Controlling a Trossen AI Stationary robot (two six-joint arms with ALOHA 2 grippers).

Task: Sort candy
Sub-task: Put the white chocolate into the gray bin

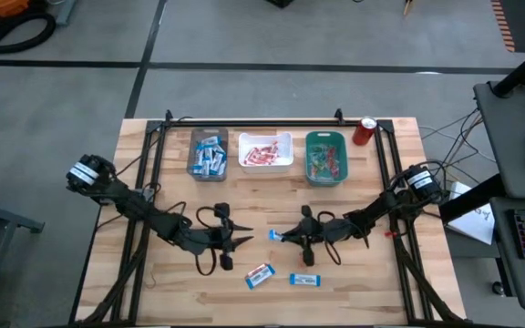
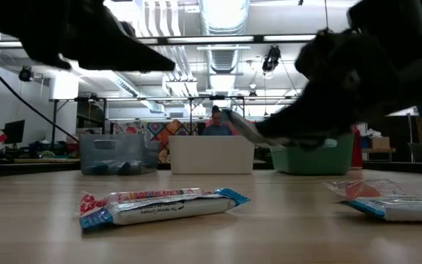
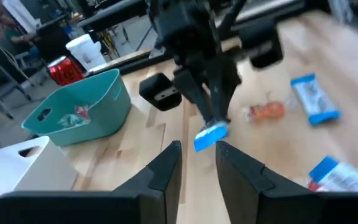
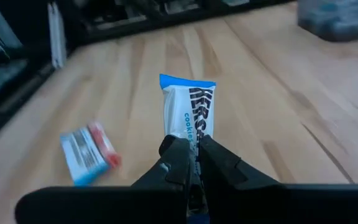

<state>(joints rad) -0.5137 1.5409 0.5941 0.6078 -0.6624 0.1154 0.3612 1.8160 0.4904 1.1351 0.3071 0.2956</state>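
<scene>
The right gripper (image 1: 283,236) was near the middle of the wooden table (image 1: 372,282), its fingers pinched shut on one end of a blue-and-white candy bar (image 4: 189,112), which stuck out ahead of the fingertips toward the left arm; in the low view the held bar (image 2: 242,126) hung clear above the tabletop. The left gripper (image 1: 247,240) faced it from the left, just beside the bar's free end, with its fingers (image 3: 163,169) set narrowly apart and holding nothing.

On the near part of the table lay two more bars, a blue-and-white bar with a red-and-white candy roll lying against it and, just right of it, a second blue-and-white bar (image 1: 304,279). A small orange-red piece (image 3: 267,111) lay on the wood near them, probably a twisted sweet, though it was blurred.

Along the far edge stood three bins: a grey bin (image 1: 208,154) with blue-and-white bars, a white bin (image 1: 265,150) with red-and-white bars, and a teal bin (image 1: 325,157) with small mixed pieces. A red soda can (image 1: 364,131) stood just right of the teal bin.
</scene>
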